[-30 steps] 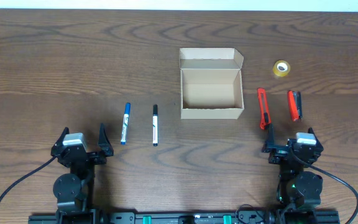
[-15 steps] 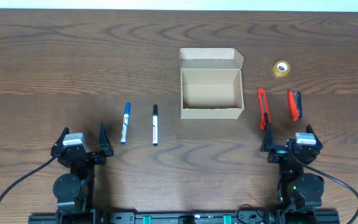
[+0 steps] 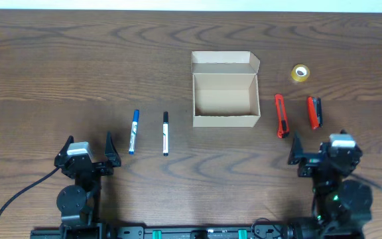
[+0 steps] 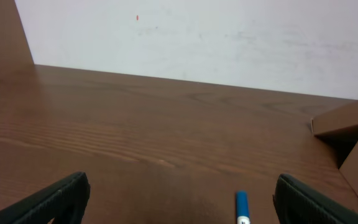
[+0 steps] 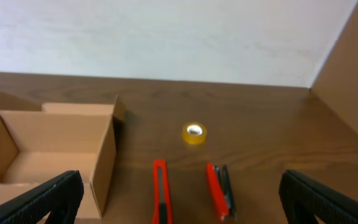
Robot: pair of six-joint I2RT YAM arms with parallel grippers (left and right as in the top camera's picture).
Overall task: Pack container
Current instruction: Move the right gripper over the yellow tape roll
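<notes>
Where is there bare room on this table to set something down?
Bare wood: the far left, beyond the blue marker; the gap between the black marker and the box; the near middle before the box. Crowded: right of the box, with red cutter, red-black tool and tape roll.

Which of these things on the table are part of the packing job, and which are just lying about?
Part of the job: the open cardboard box, with nothing in it yet.
Lying about, perhaps waiting to be packed: blue marker, black marker, red cutter, red-and-black tool, yellow tape roll.
</notes>
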